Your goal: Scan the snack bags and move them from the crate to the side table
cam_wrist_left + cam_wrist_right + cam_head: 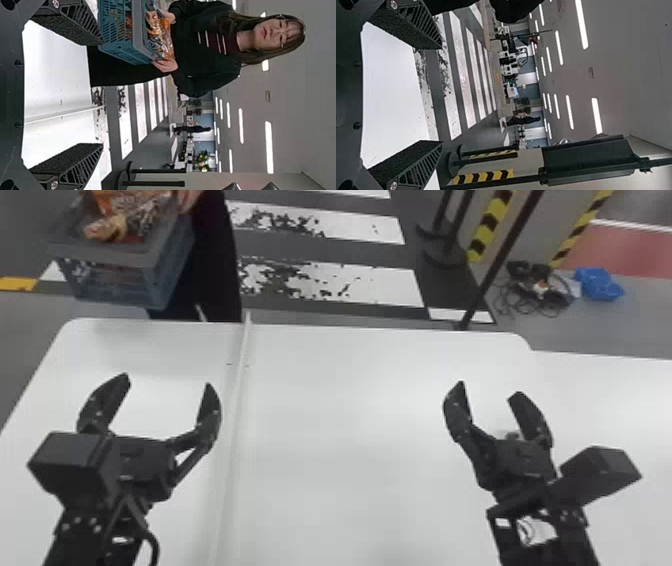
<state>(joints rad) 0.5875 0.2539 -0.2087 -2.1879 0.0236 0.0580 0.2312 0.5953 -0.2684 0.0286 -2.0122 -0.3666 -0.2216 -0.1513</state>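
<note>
- Crate (117, 282): past the far edge of the table (325, 415), off its left corner, in a person's hands (165, 64). Not set down.
- Bags (112, 227): heaped in the crate top, so also beyond the table's far edge. The top one seems to lie long axis roughly along that edge; exact angle, cannot tell.
- Left gripper (167, 380): over the table's left part, fingers spread wide, nothing between them. Tips point at the far edge.
- Strip (240, 365): runs from the table's far edge toward the near side, just right of the left gripper.
- Right gripper (489, 388): over the table's right part, fingers apart, empty.
- Key relation: bags lie ahead and a bit left of the left jaws, across the table's far edge. Left arm is clearly nearer.
- My read: pre-pick. Crate should land on the table first, then left goes in from above, jaws closing across the bag's short side. Risk: reaching now puts fingers near the person's hands.
</note>
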